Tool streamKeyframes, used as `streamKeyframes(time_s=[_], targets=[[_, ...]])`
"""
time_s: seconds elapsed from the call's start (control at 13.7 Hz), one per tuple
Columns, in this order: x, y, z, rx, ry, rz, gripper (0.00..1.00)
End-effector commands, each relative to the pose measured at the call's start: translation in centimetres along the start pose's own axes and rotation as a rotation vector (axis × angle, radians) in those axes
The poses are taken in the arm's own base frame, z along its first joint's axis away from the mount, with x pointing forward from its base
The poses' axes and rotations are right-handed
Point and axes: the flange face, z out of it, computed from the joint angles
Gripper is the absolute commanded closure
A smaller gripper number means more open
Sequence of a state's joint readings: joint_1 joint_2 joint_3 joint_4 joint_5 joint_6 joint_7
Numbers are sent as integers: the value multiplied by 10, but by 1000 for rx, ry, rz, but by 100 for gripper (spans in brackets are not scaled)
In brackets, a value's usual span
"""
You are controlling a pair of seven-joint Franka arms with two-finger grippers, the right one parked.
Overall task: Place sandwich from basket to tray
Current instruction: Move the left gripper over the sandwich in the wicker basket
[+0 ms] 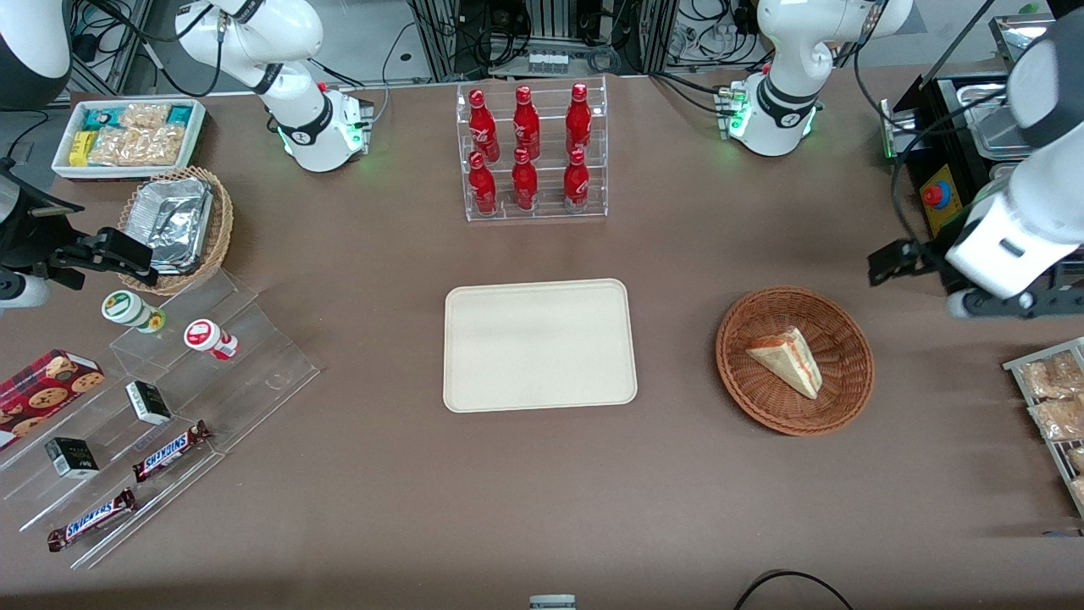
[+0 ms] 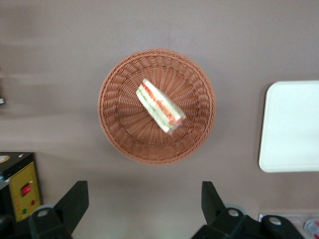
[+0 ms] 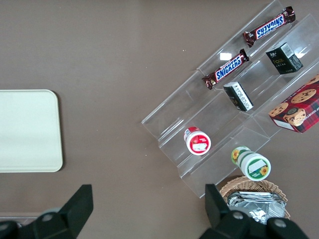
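We've got the sandwich (image 2: 160, 106) lying in the basket (image 2: 115, 130), tray (image 1: 474, 390) bare nearby. Gripper (image 2: 144, 201) hovers above w/ fingers spread wide, holding nothing. Looks soft, light & squishy imo, so we'd pinch gently across the bread faces mid-wedge.

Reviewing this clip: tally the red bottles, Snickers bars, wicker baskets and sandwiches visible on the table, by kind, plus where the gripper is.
Red bottles: 6
Snickers bars: 2
Wicker baskets: 2
Sandwich: 1
Total: 11
The open gripper hovers above the table beside the sandwich's basket.
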State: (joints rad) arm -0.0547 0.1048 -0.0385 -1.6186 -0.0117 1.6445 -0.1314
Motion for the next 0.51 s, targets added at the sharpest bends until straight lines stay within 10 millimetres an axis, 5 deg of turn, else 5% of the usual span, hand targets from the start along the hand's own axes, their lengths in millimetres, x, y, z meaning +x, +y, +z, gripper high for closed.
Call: streamKeyframes(time_s=[0.0,0.44], targets=[[-4,12,28,-13,26,-90,0],[-5,19,111,-37,93,-391,0]])
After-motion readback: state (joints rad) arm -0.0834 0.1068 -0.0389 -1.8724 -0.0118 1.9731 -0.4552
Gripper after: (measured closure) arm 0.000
